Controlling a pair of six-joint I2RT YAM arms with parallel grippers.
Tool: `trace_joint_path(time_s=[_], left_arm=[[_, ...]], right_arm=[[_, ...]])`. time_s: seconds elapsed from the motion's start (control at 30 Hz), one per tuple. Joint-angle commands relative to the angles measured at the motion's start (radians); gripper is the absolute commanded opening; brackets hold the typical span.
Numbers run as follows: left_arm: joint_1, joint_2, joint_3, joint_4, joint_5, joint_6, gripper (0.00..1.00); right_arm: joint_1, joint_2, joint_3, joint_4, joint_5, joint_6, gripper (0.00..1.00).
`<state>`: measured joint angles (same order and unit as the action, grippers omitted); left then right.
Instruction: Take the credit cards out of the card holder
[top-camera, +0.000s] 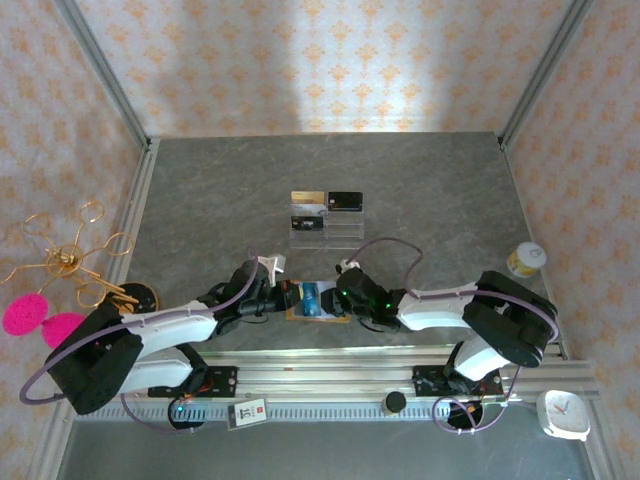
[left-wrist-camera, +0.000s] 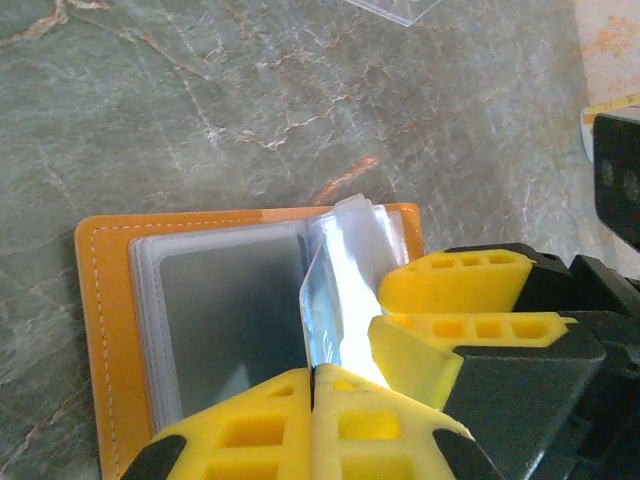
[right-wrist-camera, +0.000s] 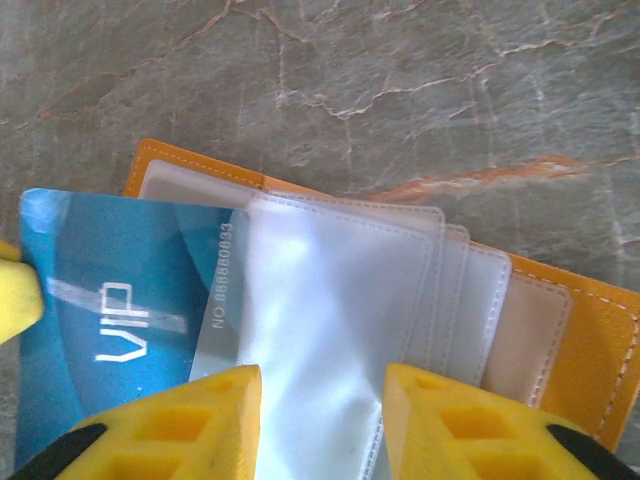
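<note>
The tan-orange card holder (top-camera: 335, 316) lies open on the table between my two grippers, its clear sleeves fanned out (right-wrist-camera: 470, 290). A light blue credit card (right-wrist-camera: 110, 290) marked VIP sticks halfway out of one sleeve. My left gripper (left-wrist-camera: 314, 375) is shut on that card's end (left-wrist-camera: 325, 310), over the left part of the holder (left-wrist-camera: 100, 300). My right gripper (right-wrist-camera: 322, 385) is open over the clear sleeve, its fingers (left-wrist-camera: 460, 285) close beside the left gripper. Orange leather shows at the far right (right-wrist-camera: 600, 340).
A clear acrylic stand (top-camera: 327, 228) behind the holder carries a gold card (top-camera: 307, 198) and a black card (top-camera: 344, 200). A white-lidded jar (top-camera: 525, 259) stands at the right. The metal rail (top-camera: 320, 375) runs along the near edge.
</note>
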<state>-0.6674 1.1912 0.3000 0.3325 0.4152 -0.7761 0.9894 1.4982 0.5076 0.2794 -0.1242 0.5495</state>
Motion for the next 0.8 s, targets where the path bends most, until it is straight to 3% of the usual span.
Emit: trace_joint_path(time_s=[0.0,0.33,0.6,0.7,0.77], left_arm=[[0.007,-0.015,-0.021,0.001,0.025,0.040,0.00],[0.011,-0.014,-0.053,0.081,0.055,0.026,0.00],[0.012,0.047,-0.070,0.188,0.077,-0.021,0.00],[0.012,0.044,-0.069,0.188,0.083,-0.017,0.00],[0.011,0.044,-0.077,0.209,0.088,-0.027,0.00]], right_arm=[[-0.010,-0.003,-0.026,-0.156,0.079,-0.009,0.41],[-0.010,-0.121,-0.033,-0.111,0.058,-0.079,0.58],[-0.010,-0.066,-0.033,-0.072,0.016,-0.064,0.55],[-0.010,-0.036,-0.024,-0.047,-0.020,-0.092,0.47],[-0.009,0.009,0.000,-0.054,-0.038,-0.103,0.35]])
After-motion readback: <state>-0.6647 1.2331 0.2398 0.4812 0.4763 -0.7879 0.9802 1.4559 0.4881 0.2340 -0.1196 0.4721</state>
